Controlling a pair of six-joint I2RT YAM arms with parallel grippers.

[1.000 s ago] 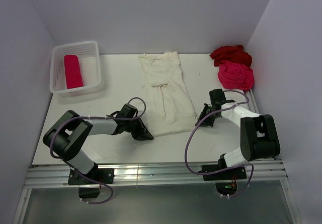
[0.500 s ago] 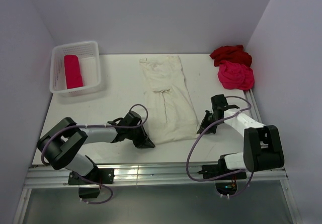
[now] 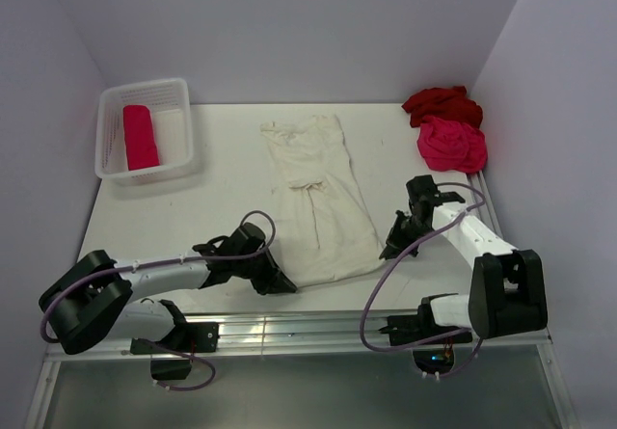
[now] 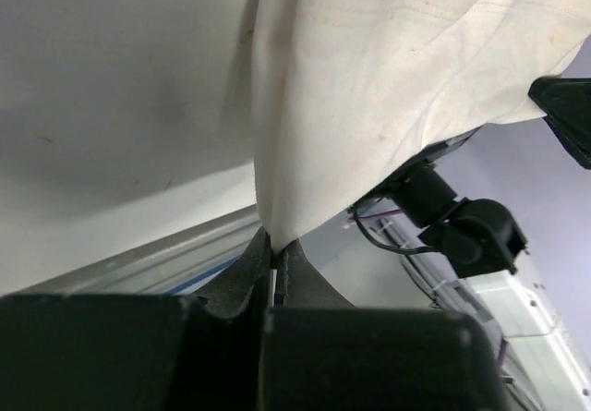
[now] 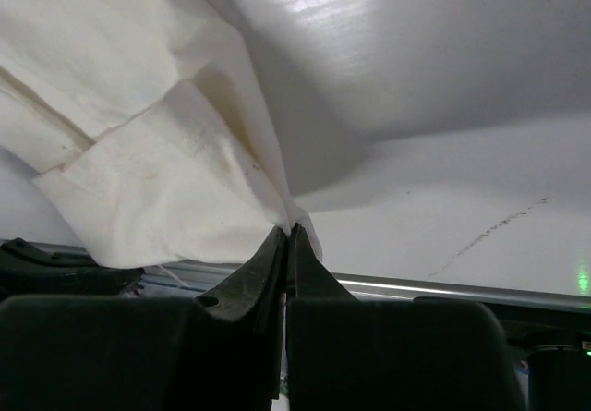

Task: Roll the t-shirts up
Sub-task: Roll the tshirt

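Observation:
A cream-white t-shirt (image 3: 318, 193) lies folded lengthways in the middle of the table, its near hem by the front edge. My left gripper (image 3: 287, 284) is shut on the hem's near left corner; in the left wrist view the cloth (image 4: 369, 88) runs up from the closed gripper (image 4: 275, 245). My right gripper (image 3: 386, 252) is shut on the near right corner, seen in the right wrist view (image 5: 289, 231) with the shirt (image 5: 157, 180) spreading left. A dark red t-shirt (image 3: 442, 103) and a pink-red t-shirt (image 3: 451, 146) lie crumpled at the far right. A rolled pink-red t-shirt (image 3: 140, 136) lies in the basket.
The white slatted basket (image 3: 114, 167) stands at the far left corner. Side walls close in on the table left and right. A metal rail (image 3: 289, 331) runs along the front edge by the arm bases. Purple cables loop from both arms.
Both grippers have pulled the cream shirt's near hem towards the front edge. The left arm has stretched out lower and the shirt's collar end has slid nearer.

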